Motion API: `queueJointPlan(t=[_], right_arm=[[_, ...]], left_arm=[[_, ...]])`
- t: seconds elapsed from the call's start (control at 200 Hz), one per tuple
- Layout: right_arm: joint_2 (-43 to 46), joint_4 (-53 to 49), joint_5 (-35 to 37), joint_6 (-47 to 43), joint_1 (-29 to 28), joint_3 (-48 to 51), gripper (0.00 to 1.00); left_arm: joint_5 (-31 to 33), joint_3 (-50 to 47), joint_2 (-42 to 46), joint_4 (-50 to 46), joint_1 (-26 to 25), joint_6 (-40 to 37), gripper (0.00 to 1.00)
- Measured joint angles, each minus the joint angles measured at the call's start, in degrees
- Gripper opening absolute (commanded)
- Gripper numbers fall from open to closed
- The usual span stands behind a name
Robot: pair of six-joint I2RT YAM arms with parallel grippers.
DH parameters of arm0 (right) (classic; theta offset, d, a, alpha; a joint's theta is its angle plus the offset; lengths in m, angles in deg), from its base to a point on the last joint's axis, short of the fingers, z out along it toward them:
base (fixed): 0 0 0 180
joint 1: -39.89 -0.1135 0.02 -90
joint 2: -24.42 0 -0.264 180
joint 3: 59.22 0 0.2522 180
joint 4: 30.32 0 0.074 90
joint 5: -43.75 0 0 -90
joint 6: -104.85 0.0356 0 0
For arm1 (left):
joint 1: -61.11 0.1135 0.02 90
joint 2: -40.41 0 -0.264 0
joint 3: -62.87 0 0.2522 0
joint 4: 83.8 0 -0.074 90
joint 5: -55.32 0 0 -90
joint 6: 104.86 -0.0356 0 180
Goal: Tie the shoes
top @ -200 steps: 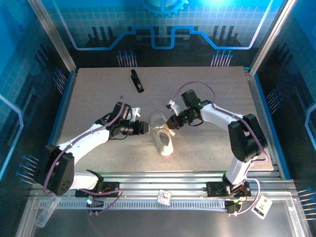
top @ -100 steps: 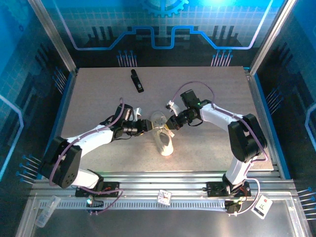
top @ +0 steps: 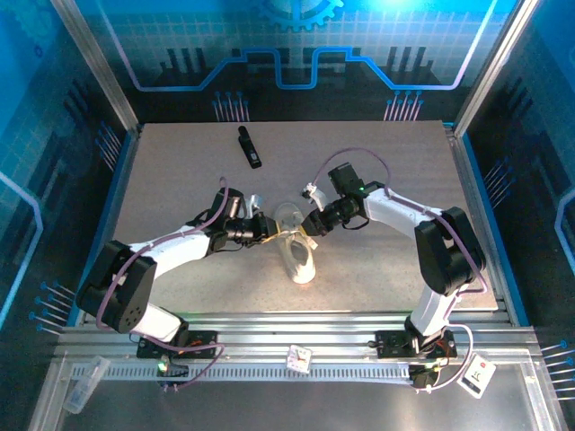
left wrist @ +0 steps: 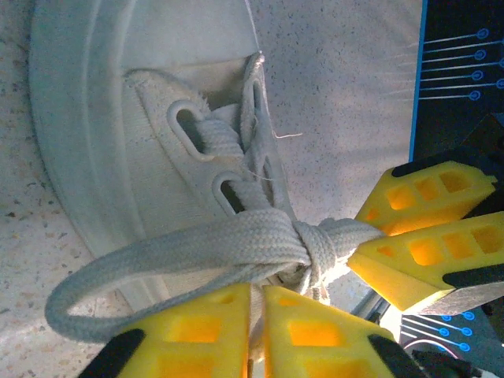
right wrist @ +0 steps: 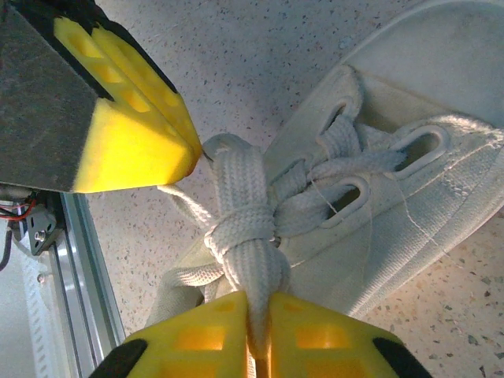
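Sneaker [top: 299,260], left fingers [left wrist: 197,327], right fingers [right wrist: 315,335] pinching laces [right wrist: 240,228], facing

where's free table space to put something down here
Bare table at the far right, between the right arm and the back edge, and along the near edge beside the sneaker. Crowded mid-table: left gripper and right gripper both pinch the laces there. A black bar lies slightly left of centre.
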Motion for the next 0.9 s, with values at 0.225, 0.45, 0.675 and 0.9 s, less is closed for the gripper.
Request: queueJointPlan(t=[0.225,0.45,0.675,0.9], right_arm=[[0.02,-0.31,0.63,0.00,0.00,0.00,0.18],[0.44,-1.11,0.94,0.00,0.00,0.00,0.23],[0.92,-1.53,1.11,-0.02,0.00,-0.04,0.23],[0.96,-1.97,1.11,-0.02,0.00,-0.87,0.23]], left_arm=[[0.00,-0.20,1.44,-1.27,0.11,-0.22,0.00],[0.02,-0.20,2.43,-2.12,0.24,-0.39,0.00],[0.02,-0.20,2.45,-2.40,0.42,-1.11,0.00],[0.02,-0.35,2.60,-2.93,0.52,-1.36,0.07]])
